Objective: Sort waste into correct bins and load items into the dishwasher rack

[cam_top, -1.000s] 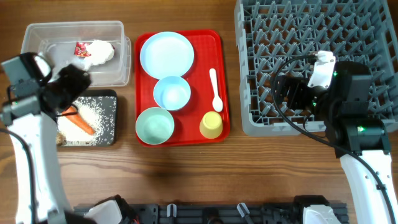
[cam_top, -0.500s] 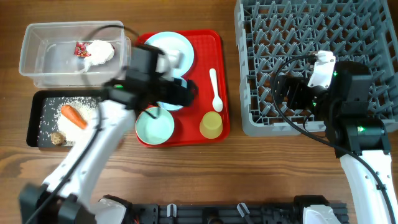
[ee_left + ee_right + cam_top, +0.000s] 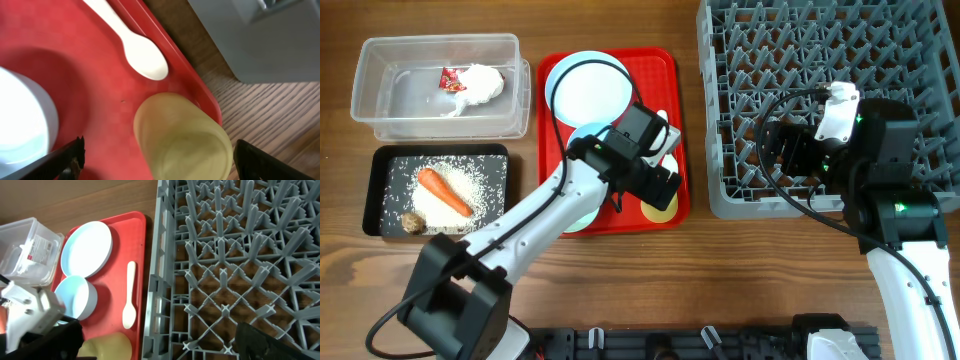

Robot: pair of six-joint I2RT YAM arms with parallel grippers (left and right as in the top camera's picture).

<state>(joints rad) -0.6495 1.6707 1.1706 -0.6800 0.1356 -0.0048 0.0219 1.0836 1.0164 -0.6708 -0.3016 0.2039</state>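
My left gripper [image 3: 658,188] hung over the front right corner of the red tray [image 3: 620,52]. Its two fingers were spread wide and held nothing, and the yellow cup [image 3: 182,137] lay between them in the wrist view. The cup sat on the tray close against the raised lip, with the white spoon [image 3: 132,42] just beyond it and the blue bowl [image 3: 20,120] off to one side. The right gripper [image 3: 788,150] hovered over the near left part of the grey dishwasher rack [image 3: 820,40], its fingers also wide apart and empty.

I judged the step in hand to be picking up the cup for the rack. To do it well, I meant to centre the cup between the fingers first, since it sat a little toward the right side of the wrist view. Then I would lower until the pads bracketed the wall, and close gently, because a light plastic cup can tip or squirt out under a hard pinch. The tray lip beside it was the hazard: a finger landing on it would stop the descent short or drag the tray. I planned a straight lift, clear of spoon and bowl, before any swing toward the rack.
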